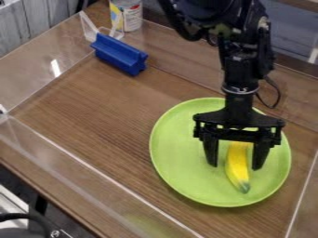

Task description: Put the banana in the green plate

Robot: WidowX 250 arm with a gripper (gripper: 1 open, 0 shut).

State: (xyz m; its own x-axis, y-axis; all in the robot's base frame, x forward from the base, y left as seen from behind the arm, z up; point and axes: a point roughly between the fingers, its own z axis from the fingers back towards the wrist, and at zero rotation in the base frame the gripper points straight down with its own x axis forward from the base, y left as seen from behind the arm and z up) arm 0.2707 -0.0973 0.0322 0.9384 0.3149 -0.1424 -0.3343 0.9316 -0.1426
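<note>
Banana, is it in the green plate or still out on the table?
In. The banana lies flat inside the green plate, between the open gripper fingers.

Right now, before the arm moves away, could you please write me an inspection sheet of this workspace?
Surface: brown wood-grain table, with clear low walls along its edges.
Job's things: the banana lies inside the green plate, on its right half, dark tip toward the camera.
Clutter: a blue block at the far left; a white and yellow bottle behind it.
Grippers: the gripper points down over the banana, jaws open, one finger on each side of it; contact cannot be told.
Cables: a dark cable loops beside the arm's wrist.
Surroundings: grey panel behind the table; nothing else seen clearly.
</note>
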